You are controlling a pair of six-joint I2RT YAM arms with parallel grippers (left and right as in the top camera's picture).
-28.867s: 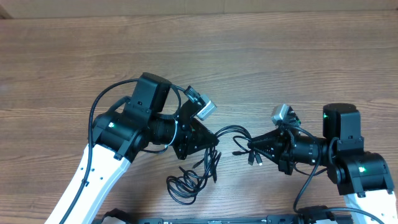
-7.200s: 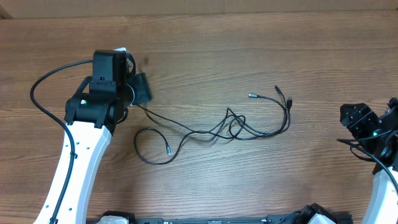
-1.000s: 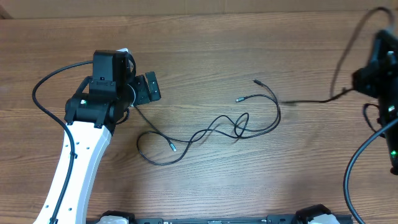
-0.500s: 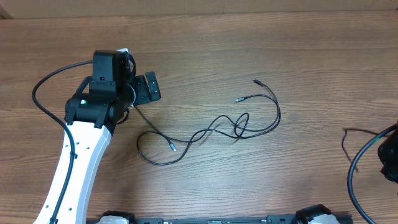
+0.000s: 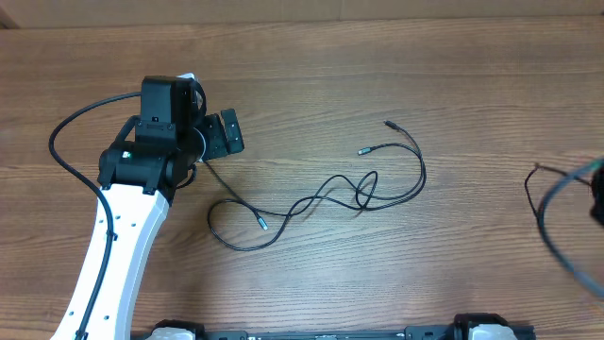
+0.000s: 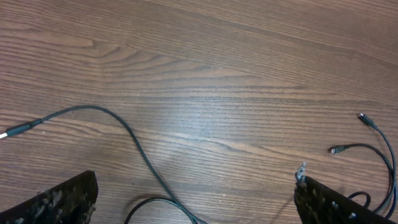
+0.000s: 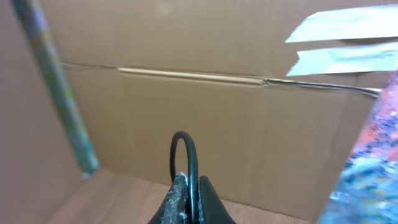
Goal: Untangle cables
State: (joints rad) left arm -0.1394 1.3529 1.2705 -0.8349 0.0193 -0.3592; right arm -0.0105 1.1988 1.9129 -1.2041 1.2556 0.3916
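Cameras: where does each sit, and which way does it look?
Overhead: above the table, looking straight down at the cables; the left arm shows.
Left wrist: on that arm, facing down at the table; the open left gripper frames the bottom.
Right wrist: likewise mounted, facing a cardboard wall; the right gripper pinches a cable.
Shared: overhead and left wrist both show two loose plugs.

Readable text: none in any of the three views.
Left arm (image 5: pixel 123 236): plain white and black casing, with no brand or number legible.
Pale strips (image 7: pixel 345 40): on the cardboard wall (image 7: pixel 205 124) at the upper right of the right wrist view; they are blurred and no lettering can be made out.
Cables (image 5: pixel 321 198): the plugs are too small to show any marking.
Table (image 5: pixel 396 57): wood grain only.
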